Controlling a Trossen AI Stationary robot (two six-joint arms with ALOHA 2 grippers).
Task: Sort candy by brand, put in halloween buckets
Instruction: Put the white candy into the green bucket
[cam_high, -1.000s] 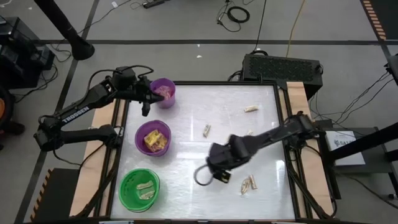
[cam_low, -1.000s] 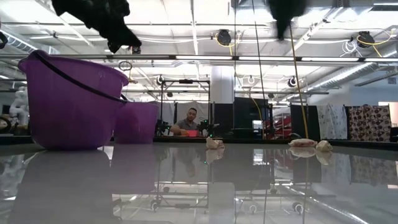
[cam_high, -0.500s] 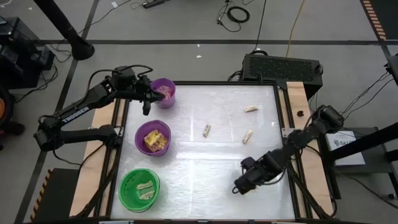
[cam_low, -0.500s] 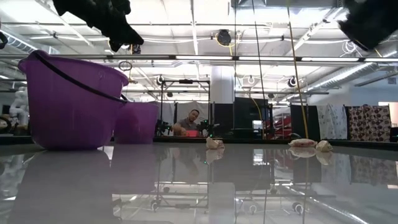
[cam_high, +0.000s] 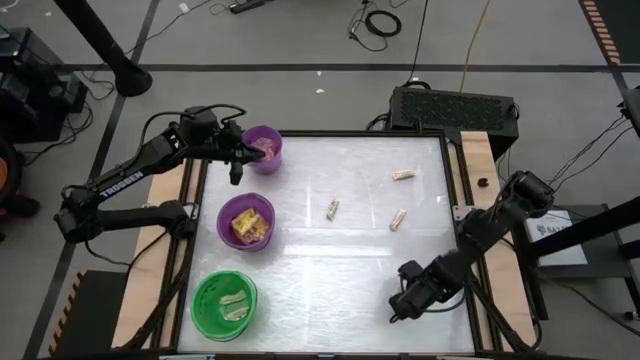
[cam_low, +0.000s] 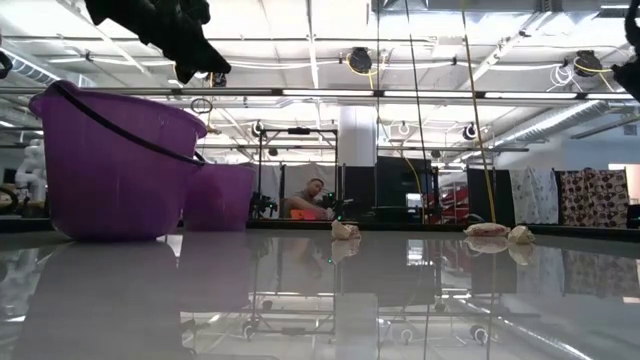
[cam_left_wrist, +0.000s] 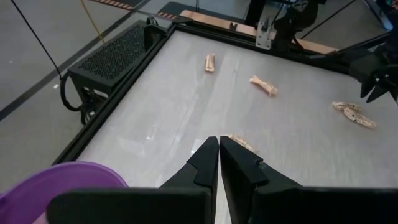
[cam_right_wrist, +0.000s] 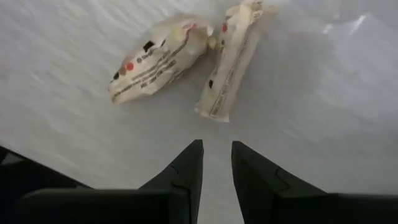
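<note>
Two pale tan candy pieces lie side by side on the white table, just ahead of my right gripper. It points steeply down near the table's near right corner, slightly open, nothing between its fingers. My left gripper hangs shut and empty beside the small purple bucket, which holds pink packets. The wider purple bucket holds yellow packets. The green bucket holds tan pieces.
Three more tan pieces lie loose on the table: far right, middle and right of middle. A black box stands beyond the far edge. A person sits in the room behind.
My right gripper has swung from the table's middle toward the near right corner, sinking and rolling about its own axis, and now stands over the pair of tan pieces. The candy and the buckets have kept their places.
</note>
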